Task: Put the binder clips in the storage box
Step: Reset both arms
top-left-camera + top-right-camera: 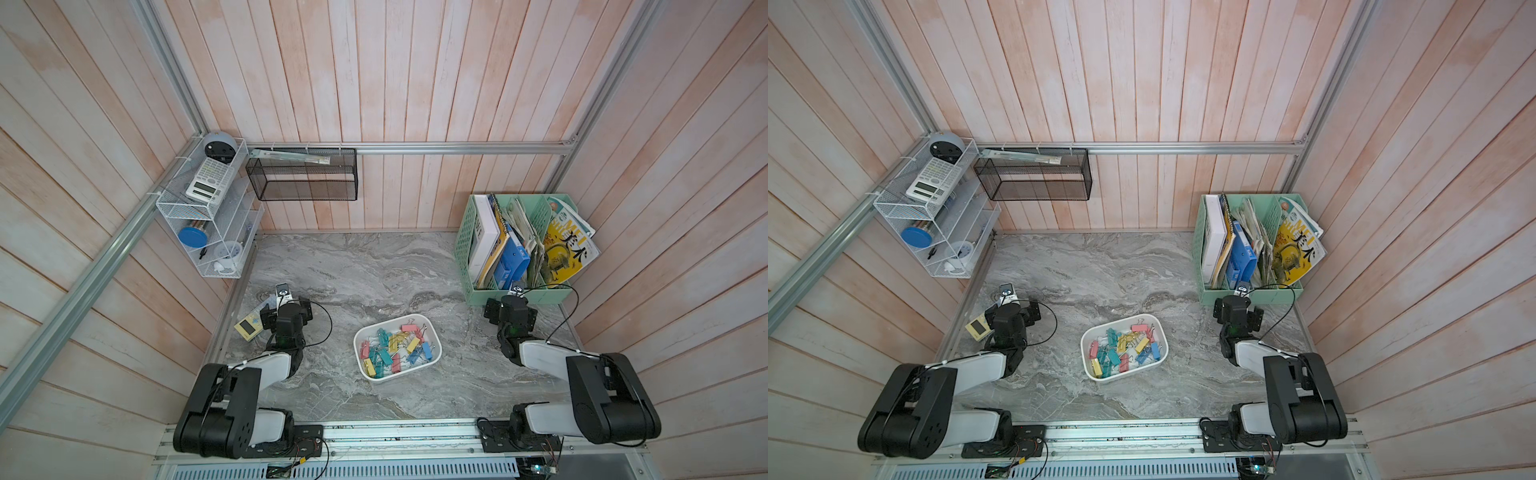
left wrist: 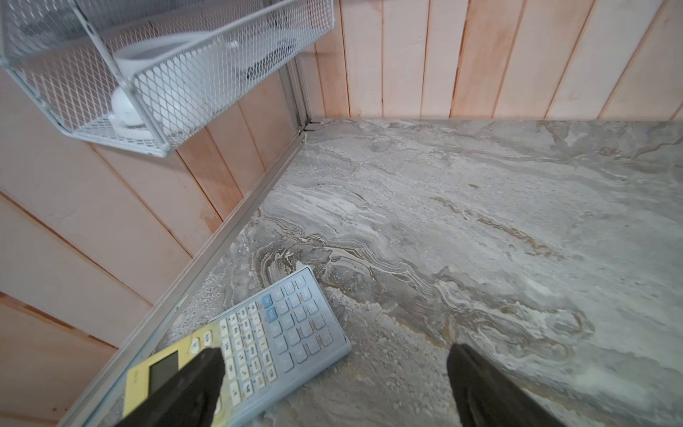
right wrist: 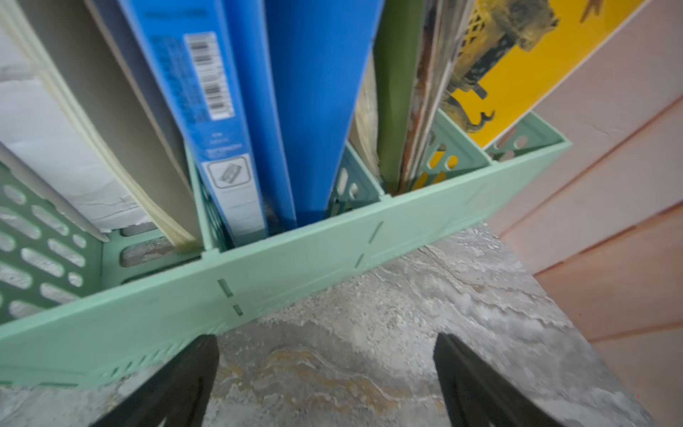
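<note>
Mid-counter [image 1: 374,266], a little toward the near edge: storage box [image 1: 371,331] [image 1: 1096,333], white, shallow, set at a slant. Inside it: binder clips [image 1: 397,349] [image 1: 1125,347] in a loose heap, pink, teal, yellow and blue, wire handles jutting every way. Every clip in view within the rim.

Far-left of the box and well apart from it: left pincer [image 1: 283,291], above the yellow-and-blue calculator [image 1: 249,327] by the left wall. Seen from the left wrist: left pincer [image 2: 334,354] spread wide, nothing between the fingers [image 2: 199,377]. One finger across the calculator's [image 2: 284,329] yellow display end, the other over bare counter. Not touching: well above.

Far-right of the box, also well apart: right pincer [image 1: 516,289], close to the near wall of the mint green file basket [image 1: 536,296]. Seen from the right wrist: right pincer [image 3: 326,339] spread wide and empty, facing that wall of the file basket [image 3: 295,266] with bare counter beneath. Blue folders and a yellow magazine upright in the compartments.

On the left wall: white wire shelf [image 1: 199,208]. On the far wall: black mesh basket [image 1: 303,176].
</note>
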{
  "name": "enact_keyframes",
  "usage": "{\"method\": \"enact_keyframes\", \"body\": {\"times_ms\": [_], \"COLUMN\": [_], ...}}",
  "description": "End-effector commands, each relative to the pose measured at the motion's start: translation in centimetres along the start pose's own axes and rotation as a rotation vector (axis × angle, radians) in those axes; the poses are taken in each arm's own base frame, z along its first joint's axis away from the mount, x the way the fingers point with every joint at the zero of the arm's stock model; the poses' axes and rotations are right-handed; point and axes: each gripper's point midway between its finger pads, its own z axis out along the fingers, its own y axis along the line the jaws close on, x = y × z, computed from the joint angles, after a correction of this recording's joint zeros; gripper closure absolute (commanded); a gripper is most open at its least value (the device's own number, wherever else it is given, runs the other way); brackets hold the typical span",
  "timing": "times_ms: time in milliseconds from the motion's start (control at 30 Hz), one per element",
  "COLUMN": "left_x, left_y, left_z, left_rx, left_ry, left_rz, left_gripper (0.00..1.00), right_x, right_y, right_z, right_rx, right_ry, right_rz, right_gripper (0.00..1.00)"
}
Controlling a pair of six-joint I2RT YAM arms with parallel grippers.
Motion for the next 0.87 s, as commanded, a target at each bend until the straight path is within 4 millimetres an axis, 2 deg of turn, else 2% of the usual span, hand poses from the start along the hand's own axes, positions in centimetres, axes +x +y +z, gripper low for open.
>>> {"method": "enact_keyframes", "body": {"times_ms": [0,33,100,267,400,833], "left_x": [-2.56,-2.49,-1.85,-1.93,-1.84,-1.93], "left_y": [-1.90,-1.97,-1.52,-1.27,-1.33,-2.01], "left_z": [2.27,2.55,2.56,2.45,2.43,2.39], "left_rx": [0.128,0.151,0.162,0.153,0.155,0.183], "left_ry": [-0.079,-0.085,-0.069,-0.098,-0.091,-0.089], "left_rz": [-0.086,-0.099,-0.125,-0.131,-0.127,-0.109], "left_gripper": [0.00,0.00,0.00,0.00,0.00,0.00], "right_x": [-2.78,-2.77,-2.10,-2.46,-2.44,-2.51], "right_y": [0.70,0.73,0.70,0.18,0.91,0.90], "right_z": [1.24,1.05,0.71,1.15,1.59,1.55], "right_rx": [-0.040,-0.048,-0.063,-0.028,-0.051,-0.048], "right_ry": [-0.183,-0.233,-0.183,-0.189,-0.166,-0.173], "right_rz": [0.051,0.050,0.039,0.066,0.038,0.040], "right_gripper": [0.03,0.03,0.03,0.02,0.02,0.02]}}
